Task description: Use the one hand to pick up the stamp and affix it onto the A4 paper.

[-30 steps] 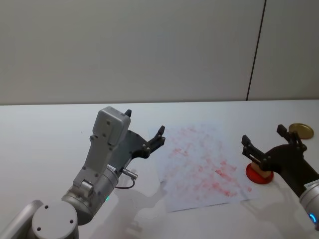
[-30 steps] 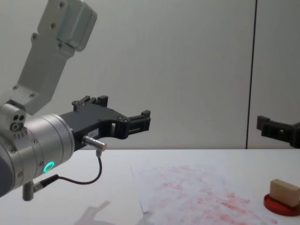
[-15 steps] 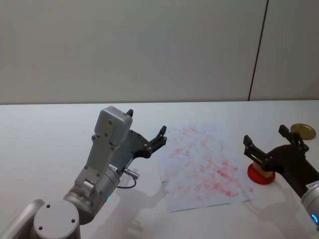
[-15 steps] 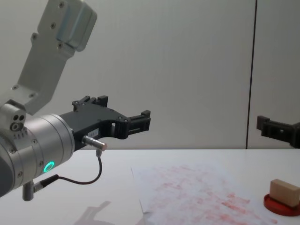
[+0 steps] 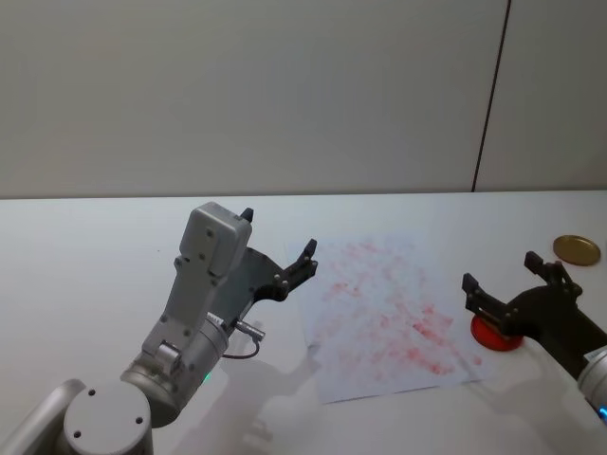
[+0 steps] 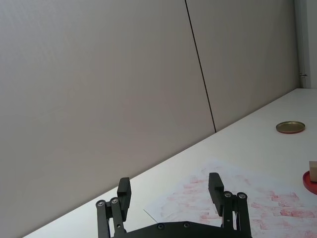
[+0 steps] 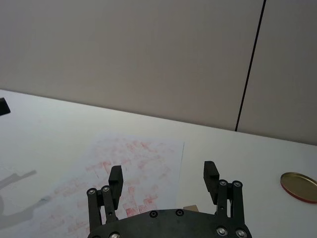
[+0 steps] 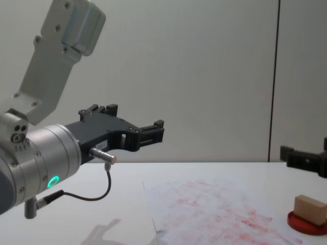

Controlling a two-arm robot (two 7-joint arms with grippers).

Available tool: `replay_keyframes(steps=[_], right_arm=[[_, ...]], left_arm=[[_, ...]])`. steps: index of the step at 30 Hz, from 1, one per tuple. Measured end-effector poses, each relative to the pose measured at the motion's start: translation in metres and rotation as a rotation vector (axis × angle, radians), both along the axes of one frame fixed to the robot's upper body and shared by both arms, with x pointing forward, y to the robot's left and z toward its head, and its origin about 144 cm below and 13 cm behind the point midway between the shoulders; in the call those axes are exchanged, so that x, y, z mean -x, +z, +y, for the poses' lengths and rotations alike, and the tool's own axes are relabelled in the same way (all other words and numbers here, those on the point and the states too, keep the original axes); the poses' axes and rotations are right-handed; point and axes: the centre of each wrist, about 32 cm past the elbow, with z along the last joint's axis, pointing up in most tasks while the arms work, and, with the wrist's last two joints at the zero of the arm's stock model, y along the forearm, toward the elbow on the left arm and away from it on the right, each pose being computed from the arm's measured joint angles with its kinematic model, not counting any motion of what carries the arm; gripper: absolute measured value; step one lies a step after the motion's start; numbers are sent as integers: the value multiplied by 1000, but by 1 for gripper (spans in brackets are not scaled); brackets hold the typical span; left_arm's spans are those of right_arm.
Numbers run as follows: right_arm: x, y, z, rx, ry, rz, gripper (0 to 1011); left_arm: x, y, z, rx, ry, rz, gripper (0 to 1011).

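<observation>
While left hand [image 6: 169,184] hangs raised, right hand [image 5: 502,272] hovers spread over stamp [image 8: 309,209].

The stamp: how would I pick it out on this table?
Find the big white sheet blotched red; just past its right edge lies a flat red ink pad. The stamp is the small tan wooden block on it, boxy where the pad and the gold lid nearby are flat discs.

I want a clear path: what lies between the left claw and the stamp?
The A4 paper, blotched red, lies flat between the left claw and the stamp, which sits on a red ink pad; the chest view shows it.
</observation>
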Motion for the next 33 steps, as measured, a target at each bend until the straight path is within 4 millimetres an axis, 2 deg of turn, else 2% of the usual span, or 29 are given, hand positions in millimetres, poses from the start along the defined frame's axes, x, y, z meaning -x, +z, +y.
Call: replay_keyframes(steps=[20,33], right_arm=[[-21,-13,-40,53,68,122,1001],[-34,-25,-49,85,90,171,1001]], left_arm=[[0,0,0,0,0,0,993],[0,0,0,0,0,0,993]])
